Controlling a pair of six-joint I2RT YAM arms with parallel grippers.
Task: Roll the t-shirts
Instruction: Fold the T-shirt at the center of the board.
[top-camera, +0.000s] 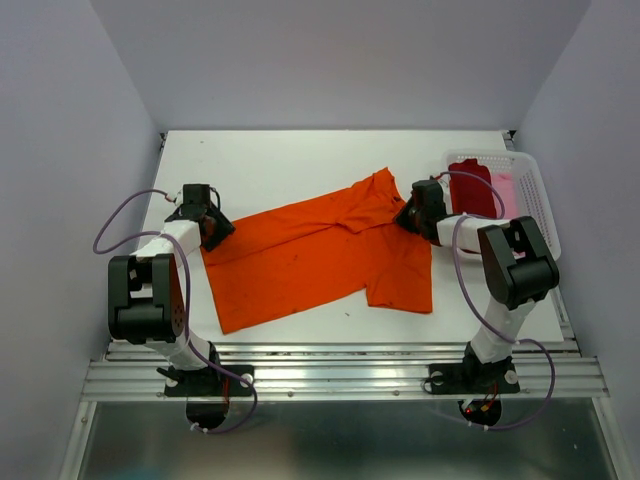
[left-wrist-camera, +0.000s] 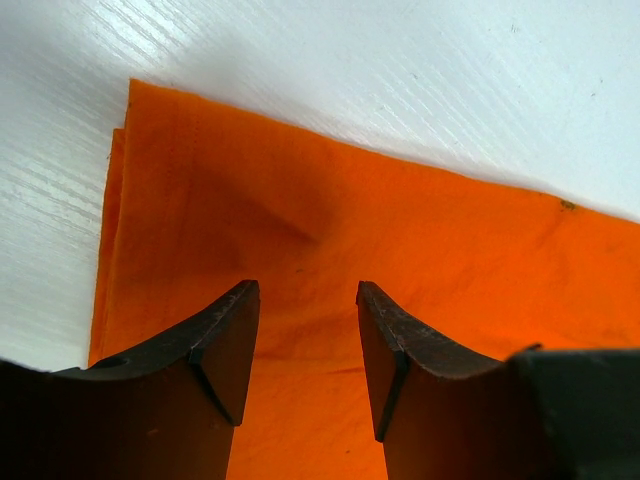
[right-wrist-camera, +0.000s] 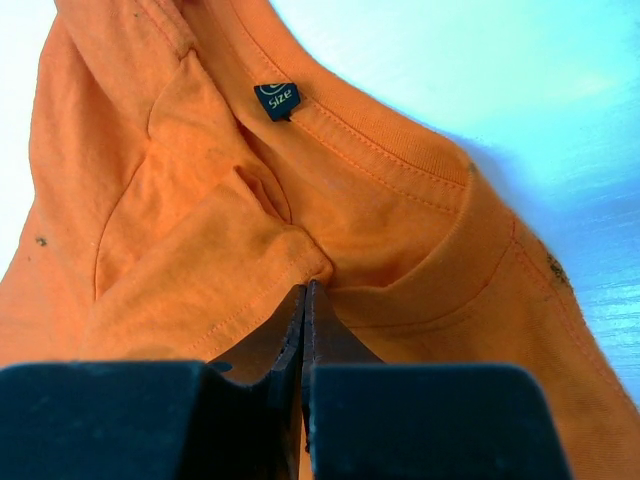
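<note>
A bright orange t-shirt (top-camera: 320, 255) lies spread flat across the middle of the table, collar toward the right. My left gripper (top-camera: 215, 229) hovers open over its left hem; in the left wrist view the fingers (left-wrist-camera: 228, 340) stand apart above the orange cloth (left-wrist-camera: 400, 220) near its corner. My right gripper (top-camera: 406, 219) is at the collar end. In the right wrist view it (right-wrist-camera: 305, 288) is shut, pinching a puckered fold of the shirt (right-wrist-camera: 200, 210) just below the neckband and its dark size label (right-wrist-camera: 275, 100). Dark red (top-camera: 472, 185) and pale pink (top-camera: 504, 192) t-shirts lie in the basket.
The white mesh basket (top-camera: 538, 195) stands at the table's right edge, just behind the right arm. Bare white tabletop (top-camera: 300, 165) lies behind the shirt. Grey walls close in on the left, the right and the back.
</note>
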